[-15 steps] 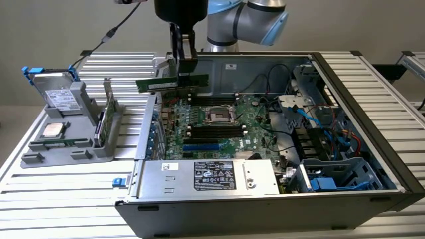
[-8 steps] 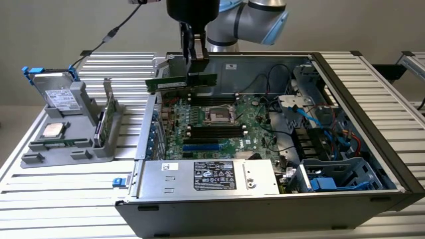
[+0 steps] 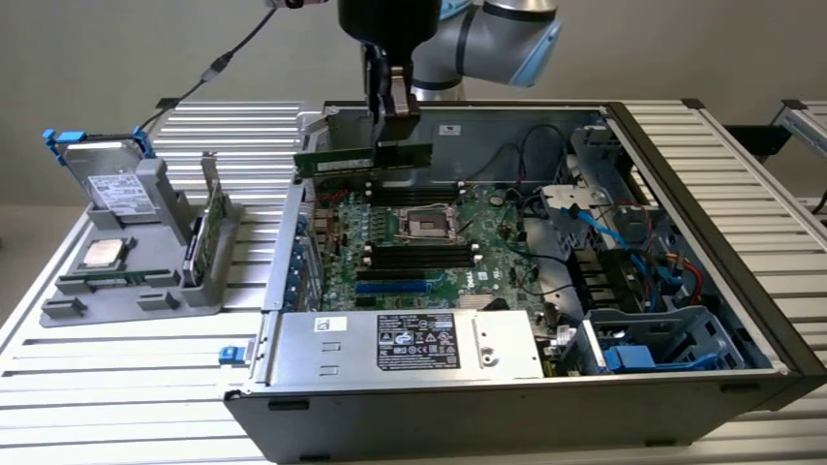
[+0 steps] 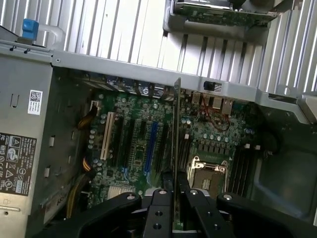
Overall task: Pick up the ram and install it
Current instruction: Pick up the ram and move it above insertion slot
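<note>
Your gripper (image 3: 391,136) is clamped on the ram (image 3: 349,163). Its dark fingers (image 3: 398,118) come down from above and pinch the stick at its upper edge. The ram hangs under them, level, with its flat green face and a pale label turned toward the exterior camera. More of it sticks out on the exterior view's left of the gripper than on the right.

In the wrist view you look down along the gripper (image 4: 174,191). There the ram (image 4: 176,129) shows edge-on, as a thin line running out from between the two black fingers (image 4: 166,186).

Below the gripper lies the motherboard (image 3: 498,242) inside the open case (image 3: 517,426). Directly under the ram are black slots (image 3: 411,197) near the case's far wall, but the ram's lower edge is well clear of them. Lower down, toward the exterior camera, sits the CPU socket (image 3: 424,225). In the wrist view that socket (image 4: 208,171) lies just beside the ram's line, with a blue slot (image 4: 150,144) on the other side.

The power supply (image 3: 413,344) fills the case's near edge, well below the gripper. Well off to the exterior view's left of the gripper, outside the case, a grey holder (image 3: 65,310) stands on the ribbed table (image 3: 130,387) with a card (image 3: 207,237) upright in it.
</note>
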{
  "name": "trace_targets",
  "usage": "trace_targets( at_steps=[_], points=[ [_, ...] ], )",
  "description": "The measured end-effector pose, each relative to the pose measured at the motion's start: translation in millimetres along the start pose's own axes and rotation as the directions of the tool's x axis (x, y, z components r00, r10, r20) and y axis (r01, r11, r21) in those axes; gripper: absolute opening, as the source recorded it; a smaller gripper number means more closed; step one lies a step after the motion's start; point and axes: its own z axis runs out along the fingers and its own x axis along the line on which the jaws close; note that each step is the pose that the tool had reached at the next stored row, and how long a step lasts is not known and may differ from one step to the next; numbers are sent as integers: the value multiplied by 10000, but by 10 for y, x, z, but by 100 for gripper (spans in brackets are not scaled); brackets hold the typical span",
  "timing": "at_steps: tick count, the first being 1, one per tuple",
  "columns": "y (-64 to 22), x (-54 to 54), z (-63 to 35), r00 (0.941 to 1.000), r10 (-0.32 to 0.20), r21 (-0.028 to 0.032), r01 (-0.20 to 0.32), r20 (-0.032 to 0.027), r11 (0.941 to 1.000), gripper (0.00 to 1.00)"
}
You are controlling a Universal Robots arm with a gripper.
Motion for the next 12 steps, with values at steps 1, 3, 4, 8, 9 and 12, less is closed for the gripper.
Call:
trace_targets(
  at_steps=[1, 3, 4, 8, 9, 12],
  points=[
    [-30, 5, -2, 10000, 0, 0, 0, 2, 10000, 14],
    [-107, 18, -5, 10000, -1, 1, 1, 8, 10000, 14],
    [-148, 24, -8, 10000, 0, 1, 0, 8, 10000, 14],
    [-323, 42, -15, 10000, 0, 1, 0, 8, 10000, 14],
    [-364, 44, -16, 10000, -1, 1, 1, 8, 10000, 14],
    [-468, 40, -3, 10000, 2, 1, -2, 6, 10000, 14]
  ],
)
